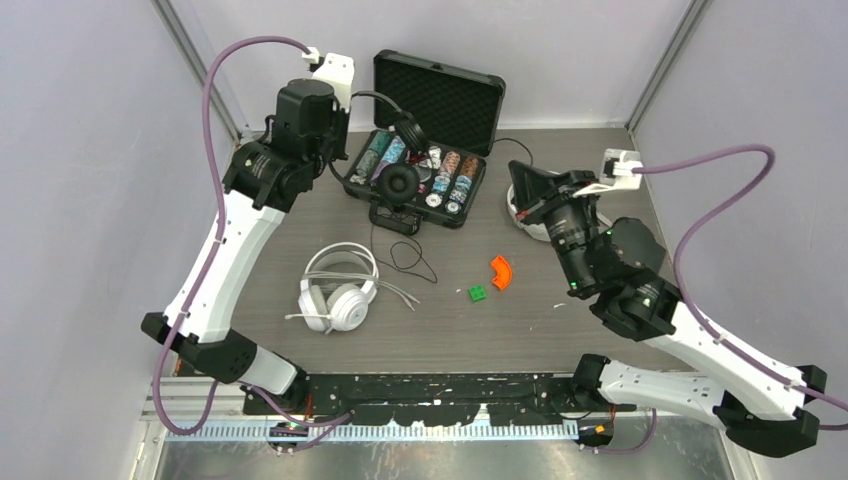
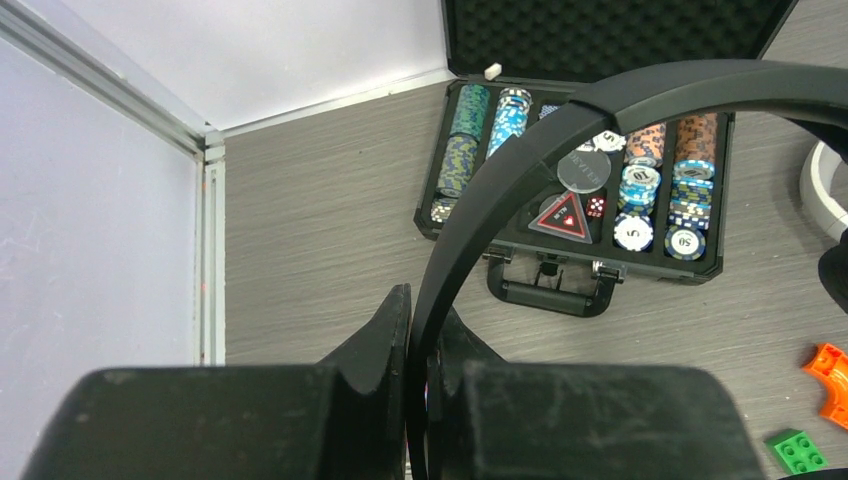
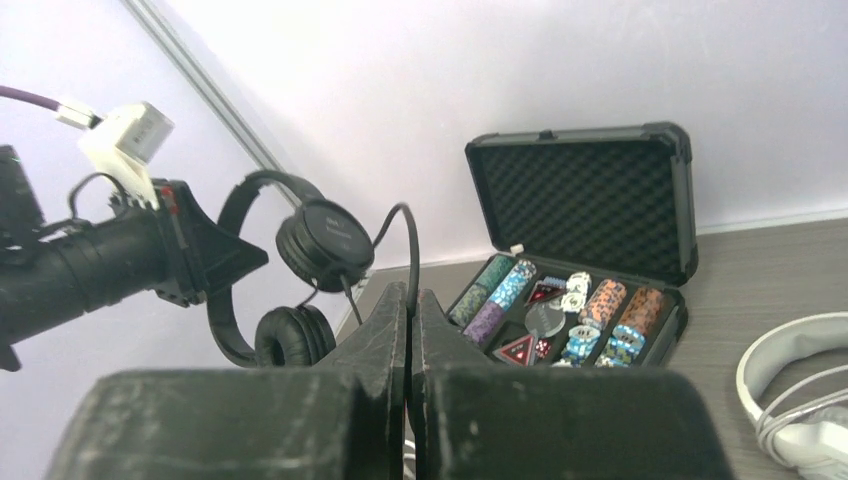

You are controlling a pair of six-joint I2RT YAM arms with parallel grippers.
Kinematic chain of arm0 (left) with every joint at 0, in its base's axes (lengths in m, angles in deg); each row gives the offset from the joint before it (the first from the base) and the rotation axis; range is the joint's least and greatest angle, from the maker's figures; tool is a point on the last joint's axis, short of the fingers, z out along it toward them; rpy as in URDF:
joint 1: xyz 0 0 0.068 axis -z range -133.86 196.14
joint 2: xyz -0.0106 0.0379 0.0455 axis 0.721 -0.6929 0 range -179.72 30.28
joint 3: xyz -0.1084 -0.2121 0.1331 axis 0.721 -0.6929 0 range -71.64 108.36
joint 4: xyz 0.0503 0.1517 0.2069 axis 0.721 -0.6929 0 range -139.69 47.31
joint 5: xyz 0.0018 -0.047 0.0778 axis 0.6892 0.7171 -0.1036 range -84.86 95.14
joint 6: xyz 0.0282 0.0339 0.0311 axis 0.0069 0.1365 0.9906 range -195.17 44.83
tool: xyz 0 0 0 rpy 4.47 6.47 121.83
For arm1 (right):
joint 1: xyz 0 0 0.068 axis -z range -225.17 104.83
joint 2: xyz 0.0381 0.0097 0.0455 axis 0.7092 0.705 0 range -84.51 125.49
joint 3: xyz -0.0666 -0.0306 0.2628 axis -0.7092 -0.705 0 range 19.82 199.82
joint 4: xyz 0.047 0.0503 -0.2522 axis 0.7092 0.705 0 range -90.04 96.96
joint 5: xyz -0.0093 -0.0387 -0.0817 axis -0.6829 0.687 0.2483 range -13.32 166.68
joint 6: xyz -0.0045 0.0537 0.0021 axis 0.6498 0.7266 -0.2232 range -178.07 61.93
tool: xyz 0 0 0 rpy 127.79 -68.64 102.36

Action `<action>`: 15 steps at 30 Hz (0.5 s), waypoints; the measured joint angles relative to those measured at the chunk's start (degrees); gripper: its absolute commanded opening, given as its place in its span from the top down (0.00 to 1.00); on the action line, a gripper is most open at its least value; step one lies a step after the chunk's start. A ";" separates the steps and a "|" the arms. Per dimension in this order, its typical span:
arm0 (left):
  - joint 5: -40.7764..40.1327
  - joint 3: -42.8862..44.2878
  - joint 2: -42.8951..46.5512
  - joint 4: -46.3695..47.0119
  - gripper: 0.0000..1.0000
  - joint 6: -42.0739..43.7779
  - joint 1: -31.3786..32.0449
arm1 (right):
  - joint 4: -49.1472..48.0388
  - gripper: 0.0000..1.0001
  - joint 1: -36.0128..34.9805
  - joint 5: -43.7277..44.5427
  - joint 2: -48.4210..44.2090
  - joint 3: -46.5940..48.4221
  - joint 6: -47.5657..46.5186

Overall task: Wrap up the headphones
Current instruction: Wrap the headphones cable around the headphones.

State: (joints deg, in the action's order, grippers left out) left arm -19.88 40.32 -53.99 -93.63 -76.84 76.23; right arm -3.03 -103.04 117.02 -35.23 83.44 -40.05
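Note:
The black headphones (image 1: 400,182) hang in the air over the chip case. My left gripper (image 1: 340,142) is shut on their headband (image 2: 600,100), which runs between its fingers (image 2: 420,310). My right gripper (image 1: 515,178) is shut on the thin black cable (image 3: 412,240), which arcs up from its tips (image 3: 412,295) to an ear cup (image 3: 325,245). More black cable lies looped on the table (image 1: 405,258). One white headset (image 1: 338,290) lies on the table with its cable loose beside it. A second white headset (image 1: 528,225) lies partly hidden under my right gripper and shows in the right wrist view (image 3: 790,390).
An open black case of poker chips (image 1: 440,95) stands at the back centre, under the black headphones. An orange curved piece (image 1: 501,272) and a green brick (image 1: 478,293) lie mid-table. Walls close in on the left, back and right.

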 measured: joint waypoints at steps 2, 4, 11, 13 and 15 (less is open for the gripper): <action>0.09 -0.52 0.02 0.00 1.00 0.63 -0.17 | -0.20 1.00 0.04 -0.15 -1.60 -0.20 -1.33; 0.07 -1.25 0.02 -0.15 1.00 0.83 -0.22 | -0.55 1.00 0.15 -1.22 -2.69 -0.17 -3.08; -1.97 -1.68 -0.11 -1.57 1.00 2.64 -0.24 | -0.61 0.99 0.24 -14.10 -4.07 1.38 -7.74; -1.79 -1.68 -0.15 -1.66 1.00 3.26 -0.28 | -0.33 1.00 0.24 -17.92 -2.82 3.39 -9.20; -0.72 -2.03 -0.04 -1.36 1.00 3.74 -0.28 | -0.22 1.00 0.24 -20.44 -0.46 6.16 -10.73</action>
State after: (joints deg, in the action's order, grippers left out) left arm -20.60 38.29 -54.03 -94.98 -73.11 75.94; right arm -3.24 -102.80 96.58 -35.69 89.60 -50.78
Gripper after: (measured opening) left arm 0.067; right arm 0.036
